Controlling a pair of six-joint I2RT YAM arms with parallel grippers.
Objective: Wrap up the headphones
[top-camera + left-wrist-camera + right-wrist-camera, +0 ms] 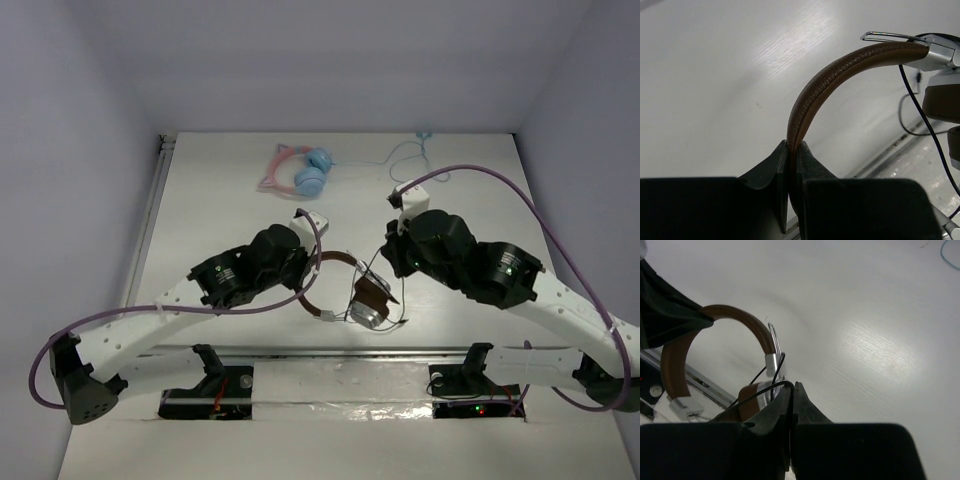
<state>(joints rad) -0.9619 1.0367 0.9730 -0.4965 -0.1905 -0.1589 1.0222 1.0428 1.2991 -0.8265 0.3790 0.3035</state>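
White table (220, 190) under my headphones (370, 300): brown band (840, 70), silver cups (366, 316), thin black cable (775, 385). Left gripper (792, 165) pinches the band; right gripper (792, 405) pinches the cable.

**White table, two headsets on or over it**

The white table (220, 200) carries pink-and-blue cat-ear headphones (303, 172) lying flat near its far edge. Their light blue cable (425, 134) trails loosely to the right across the surface. Near the front edge, just behind a metal rail (340, 352), are the brown-banded headphones (370, 300) with their black cable (920, 115). The ear cups are held up off the tabletop.
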